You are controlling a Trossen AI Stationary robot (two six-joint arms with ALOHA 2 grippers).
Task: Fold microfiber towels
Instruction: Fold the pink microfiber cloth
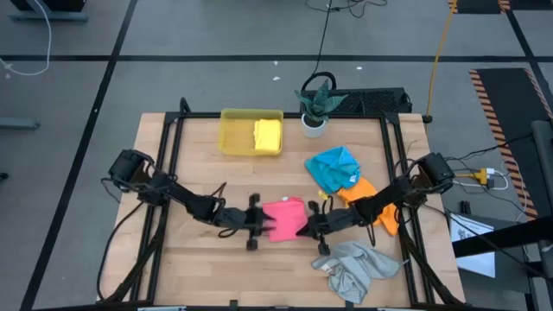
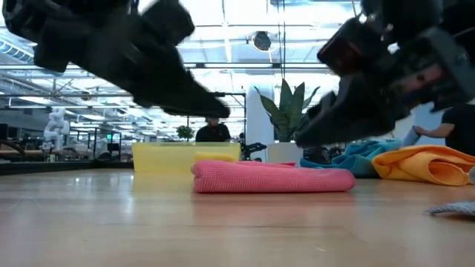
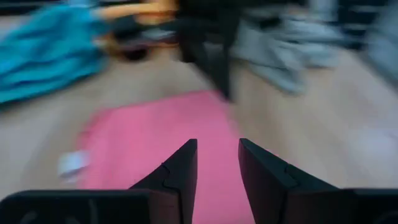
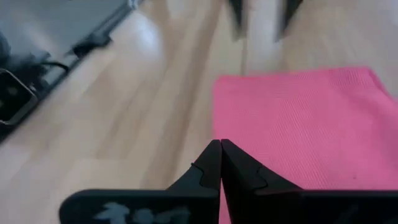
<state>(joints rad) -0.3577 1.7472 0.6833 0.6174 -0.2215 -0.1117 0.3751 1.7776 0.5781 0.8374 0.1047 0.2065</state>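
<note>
The pink towel (image 1: 283, 218) lies folded flat on the table's middle; it also shows in the low view (image 2: 273, 178). My left gripper (image 3: 217, 144) hovers just over its left side, fingers open by a narrow gap; in the high view it shows beside the towel (image 1: 259, 223). My right gripper (image 4: 221, 144) is shut and empty over the towel's right edge (image 1: 307, 226). The low view shows both clear above the towel. The yellow towel (image 1: 268, 136) lies folded in the yellow tray (image 1: 233, 134). The blue (image 1: 335, 167), orange (image 1: 373, 200) and grey (image 1: 354, 269) towels lie crumpled at the right.
A potted plant (image 1: 316, 105) stands at the far edge beside the tray. Bare wood lies to the left and the near left of the pink towel. The grey towel reaches the table's near right edge.
</note>
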